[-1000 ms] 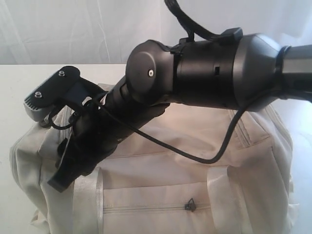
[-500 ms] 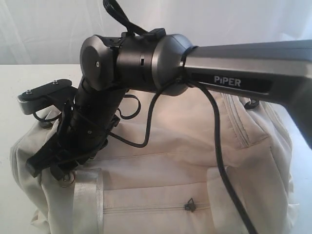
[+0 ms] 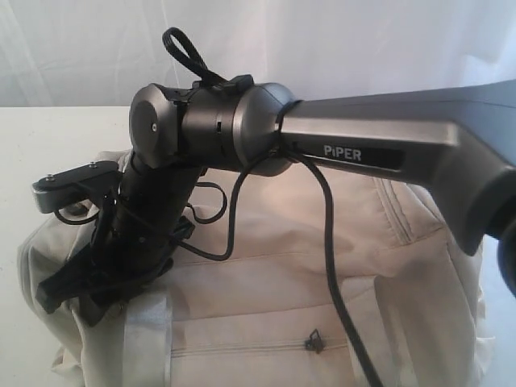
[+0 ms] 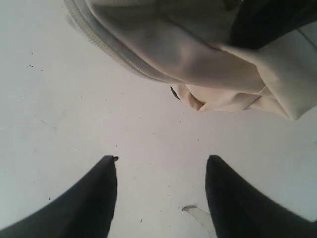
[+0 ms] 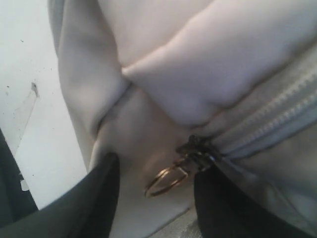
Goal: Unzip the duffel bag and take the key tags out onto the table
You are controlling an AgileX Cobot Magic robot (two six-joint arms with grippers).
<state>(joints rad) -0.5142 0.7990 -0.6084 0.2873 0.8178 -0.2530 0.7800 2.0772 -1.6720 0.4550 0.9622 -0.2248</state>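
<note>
The beige duffel bag (image 3: 339,266) fills the lower part of the exterior view. My right arm reaches across it, with the right gripper (image 3: 76,292) down at the bag's left end. In the right wrist view the right gripper (image 5: 156,171) is open. A brass ring (image 5: 167,181) on the dark zipper slider (image 5: 198,150) lies between its fingers (image 5: 96,201), and nothing is clamped. The grey zipper (image 5: 277,124) runs away from the slider. My left gripper (image 4: 161,161) hangs open over the white table (image 4: 74,99), a short way from the bag's end (image 4: 208,59). The key tags are hidden.
A front pocket zipper pull (image 3: 313,342) sits low on the bag's side. A black cable (image 3: 330,242) from the right arm drapes over the bag. A small scrap of clear tape (image 4: 198,215) lies on the table by the left gripper. White curtain behind.
The right arm has swung further left over the bag, and its gripper has come down lower at the bag's left end. Its jaws stay apart.
</note>
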